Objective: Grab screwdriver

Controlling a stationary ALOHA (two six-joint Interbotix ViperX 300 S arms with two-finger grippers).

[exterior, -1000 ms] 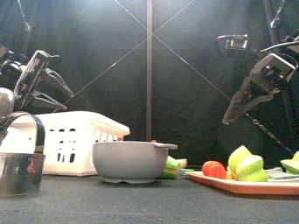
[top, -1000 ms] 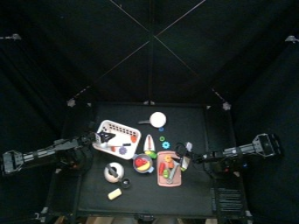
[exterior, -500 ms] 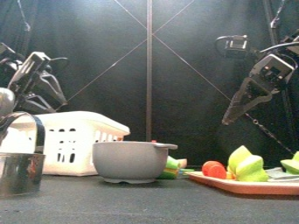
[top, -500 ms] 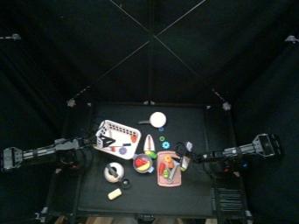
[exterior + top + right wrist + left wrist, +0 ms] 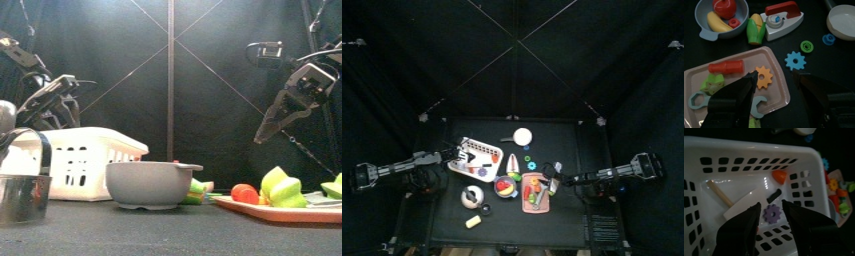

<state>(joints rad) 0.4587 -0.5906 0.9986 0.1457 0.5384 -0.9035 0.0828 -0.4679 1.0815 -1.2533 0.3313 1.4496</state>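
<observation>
left arm reaching farther in from the table's left side, left gripper (image 5: 460,157) still over the white basket's left part; seen from the front, wrist risen and tipped downward

Two black jointed arms (image 5: 301,95) (thin cables trailing) end in paired black jaws.

The left gripper (image 5: 769,210) hangs over the white slotted plastic basket (image 5: 724,165); inside, a purple plastic gear (image 5: 772,214) lies between its jaws, a black-handled screwdriver (image 5: 751,203) just beyond
</observation>
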